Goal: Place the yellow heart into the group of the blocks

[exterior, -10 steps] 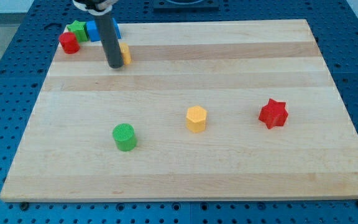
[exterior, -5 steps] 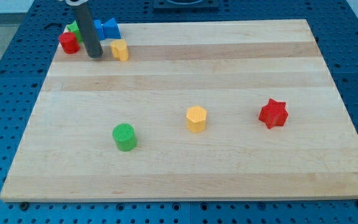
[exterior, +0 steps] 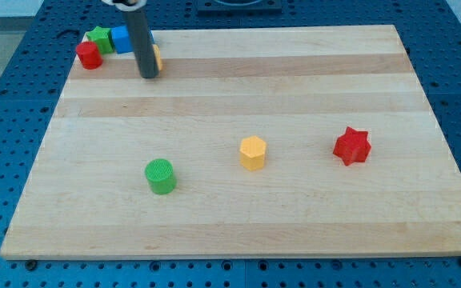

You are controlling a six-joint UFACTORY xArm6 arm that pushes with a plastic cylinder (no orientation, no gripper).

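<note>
Tip [exterior: 148, 75] of the straight dark rod planted on the pale wooden board [exterior: 294, 216] near its upper left corner, directly in front of the small yellow heart-shaped block [exterior: 157, 58], hiding most of it; no jaws on this rig, so nothing clasped or let go, only a rod end for pushing. Yellow heart seen merely as a thin sliver of yellow at the rod's right edge, shape not readable, contact with the rod impossible to confirm. Sits just to the right of the cluster at the view's top left: red cylinder-like block [exterior: 88, 54], green star-shaped block [exterior: 98, 37], blue block [exterior: 122, 38], the last partly hidden behind the rod. Risks, as a judgement: with the tip on the group's side of the heart, a sweep rightward would carry the heart away from the blocks; a push off its centre could spin it out past the board's top edge; too strong a shove could scatter the cluster itself. Well apart and out of play: green cylinder [exterior: 160, 176], yellow hexagonal block [exterior: 253, 152], red star-shaped block [exterior: 351, 146].
</note>
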